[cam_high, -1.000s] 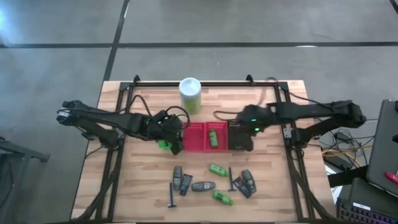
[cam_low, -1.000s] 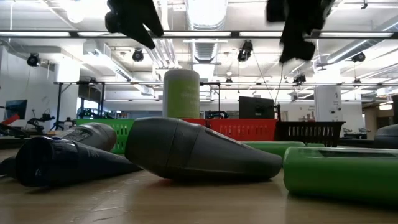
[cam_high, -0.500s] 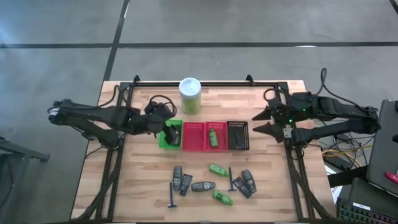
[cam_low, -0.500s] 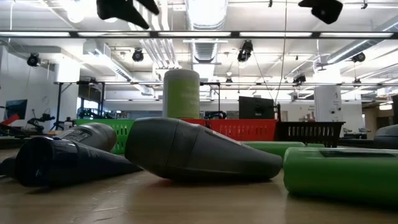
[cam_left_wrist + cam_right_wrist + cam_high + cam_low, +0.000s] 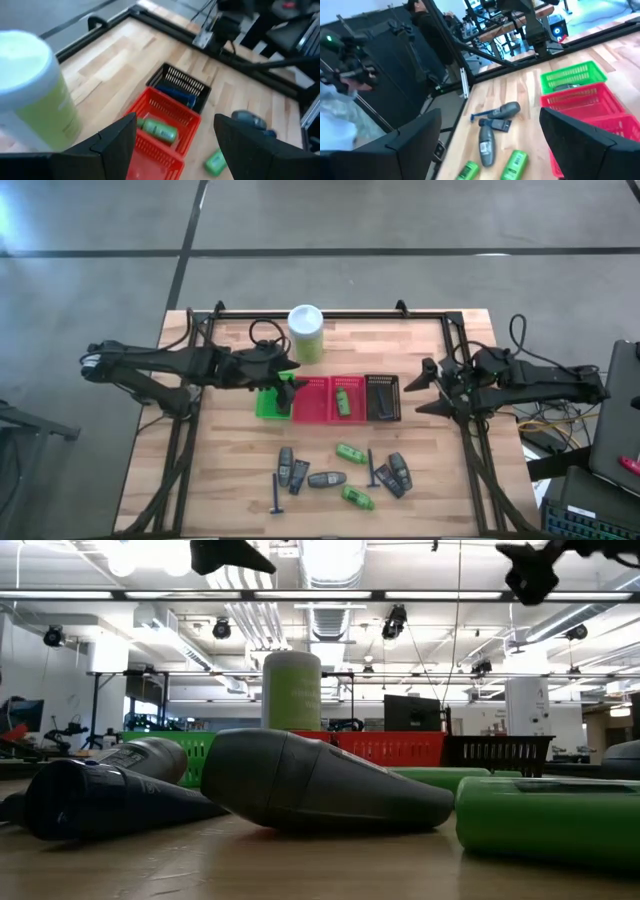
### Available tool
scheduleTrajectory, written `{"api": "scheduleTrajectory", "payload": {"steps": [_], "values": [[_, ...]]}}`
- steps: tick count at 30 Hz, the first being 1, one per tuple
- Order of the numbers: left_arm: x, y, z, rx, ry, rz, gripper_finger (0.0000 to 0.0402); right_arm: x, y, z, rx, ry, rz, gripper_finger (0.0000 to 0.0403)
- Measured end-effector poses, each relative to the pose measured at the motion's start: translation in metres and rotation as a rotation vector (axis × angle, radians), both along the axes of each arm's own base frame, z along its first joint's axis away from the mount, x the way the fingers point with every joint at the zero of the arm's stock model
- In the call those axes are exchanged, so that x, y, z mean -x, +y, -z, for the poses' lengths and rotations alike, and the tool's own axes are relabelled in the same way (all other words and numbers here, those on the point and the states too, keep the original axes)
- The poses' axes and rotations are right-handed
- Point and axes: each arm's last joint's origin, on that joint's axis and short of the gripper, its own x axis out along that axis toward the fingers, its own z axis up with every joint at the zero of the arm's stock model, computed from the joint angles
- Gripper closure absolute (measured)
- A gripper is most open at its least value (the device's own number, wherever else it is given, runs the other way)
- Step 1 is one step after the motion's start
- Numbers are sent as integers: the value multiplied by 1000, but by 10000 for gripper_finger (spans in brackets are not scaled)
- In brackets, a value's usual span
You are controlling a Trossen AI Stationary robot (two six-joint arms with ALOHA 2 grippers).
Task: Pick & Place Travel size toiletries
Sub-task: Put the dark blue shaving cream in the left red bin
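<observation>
Several toiletries lie flat on the near part of the table: dark grey bottles (image 5: 300,472), green bottles (image 5: 350,452), blue sticks (image 5: 276,492) and dark packets (image 5: 398,475). One green bottle (image 5: 159,131) lies in a red basket (image 5: 318,400). A blue item (image 5: 176,96) lies in the black basket (image 5: 382,397). A grey item (image 5: 568,86) lies in the green basket (image 5: 266,405). My left gripper (image 5: 292,387) hangs open above the green basket's right edge. My right gripper (image 5: 424,389) is open, in the air right of the black basket.
The tall white-and-green canister (image 5: 306,332) stands just behind the baskets, close to my left gripper. The four baskets form a row across the table's middle. A black frame rail (image 5: 330,313) runs along the far edge. Bare wood lies between the baskets and the loose items.
My right gripper has drawn back from above the black basket toward the table's right edge and risen. My left gripper has risen from low over the green basket, which now shows more fully. The toiletries on the table have stayed put.
</observation>
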Motion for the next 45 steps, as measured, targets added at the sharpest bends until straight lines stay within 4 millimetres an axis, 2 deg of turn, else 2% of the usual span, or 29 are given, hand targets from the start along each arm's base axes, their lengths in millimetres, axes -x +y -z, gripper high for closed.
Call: {"api": "scheduleTrajectory", "payload": {"steps": [10, 21, 26, 30, 36, 45], "values": [[-14, -2, 3, 3, -44, 0, 131, 20, 0, 32, 84, -59, -7, 49], [-15, -2, 1, 2, -63, 4, 131, 37, 0, 52, 93, -152, -3, 77], [-15, -2, 1, -13, -59, 12, 131, 36, 0, 71, 181, -134, 3, 90], [-15, -2, 1, -16, -58, 14, 131, 30, 0, 90, 164, -90, 5, 100], [-15, -2, 1, -17, -58, 15, 131, 23, 0, 109, 220, -138, 6, 115], [-14, -7, -3, 49, -88, 155, 131, 23, -1, 107, 264, -206, 18, 138]]}}
